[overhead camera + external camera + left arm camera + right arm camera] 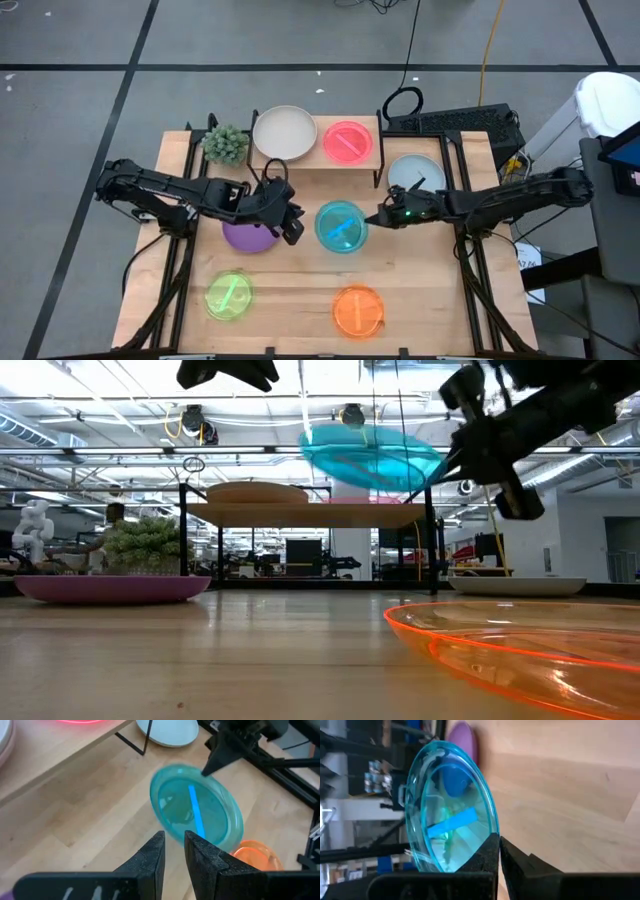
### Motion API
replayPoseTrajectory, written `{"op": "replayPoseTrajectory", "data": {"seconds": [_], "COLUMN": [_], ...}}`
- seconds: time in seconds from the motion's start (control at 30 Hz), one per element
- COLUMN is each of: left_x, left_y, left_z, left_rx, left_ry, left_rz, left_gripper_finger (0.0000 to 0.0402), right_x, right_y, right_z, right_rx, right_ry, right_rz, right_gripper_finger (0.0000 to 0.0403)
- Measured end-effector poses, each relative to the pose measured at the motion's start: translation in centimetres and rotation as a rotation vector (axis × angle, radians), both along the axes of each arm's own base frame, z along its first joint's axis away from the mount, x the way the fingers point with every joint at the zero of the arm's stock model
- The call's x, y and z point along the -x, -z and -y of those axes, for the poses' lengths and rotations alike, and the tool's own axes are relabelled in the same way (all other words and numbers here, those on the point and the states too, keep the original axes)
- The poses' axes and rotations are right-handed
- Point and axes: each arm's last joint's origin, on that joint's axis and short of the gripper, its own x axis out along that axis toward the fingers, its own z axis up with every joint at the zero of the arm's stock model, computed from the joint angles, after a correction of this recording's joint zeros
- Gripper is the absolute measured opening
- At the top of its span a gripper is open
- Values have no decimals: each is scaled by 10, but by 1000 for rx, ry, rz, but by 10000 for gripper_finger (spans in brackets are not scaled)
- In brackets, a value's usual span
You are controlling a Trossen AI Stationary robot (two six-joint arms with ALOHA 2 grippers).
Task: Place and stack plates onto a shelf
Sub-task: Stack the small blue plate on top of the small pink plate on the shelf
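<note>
My right gripper (pixel 376 219) is shut on the translucent blue plate (pixel 341 226), which hangs above the middle of the table (pixel 370 455). My left gripper (pixel 173 837) hovers just left of that plate, above the purple plate (pixel 245 237). A narrow gap shows between its fingers, with nothing in it. The purple plate lies flat on the tabletop. The shelf (pixel 318 163) stands at the far side on thin dark legs. It bears a cream-white plate (pixel 284 133) and a hot pink plate (pixel 348 142). My right gripper pinches the blue plate's rim (pixel 487 839) between its two fingers, on the side of the plate toward the table's right edge. The fingers come from the right, slanting a little downward. The plate is lifted clear of the table and slightly tilted.
A grey-blue plate (pixel 415 175) lies right of the shelf. A green plate (pixel 229 296) and an orange plate (pixel 357 310) lie near the front edge. A small potted plant (pixel 226 145) stands left of the shelf. Bare wood shows between the front plates and the shelf.
</note>
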Motion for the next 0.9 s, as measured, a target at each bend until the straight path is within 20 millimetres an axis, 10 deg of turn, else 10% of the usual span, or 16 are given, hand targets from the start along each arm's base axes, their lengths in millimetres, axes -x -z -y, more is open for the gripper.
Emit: {"op": "replayPoseTrajectory", "data": {"seconds": [0.9], "left_x": [13], "left_y": [2], "left_z": [34], "left_rx": [-17], "left_ry": [-14], "left_rz": [-6], "left_gripper_finger": [76], "right_x": [47], "right_y": [-103], "right_z": [19], "right_rx": [158], "right_ry": [225], "right_rz": [51], "right_gripper_finger": [0]}}
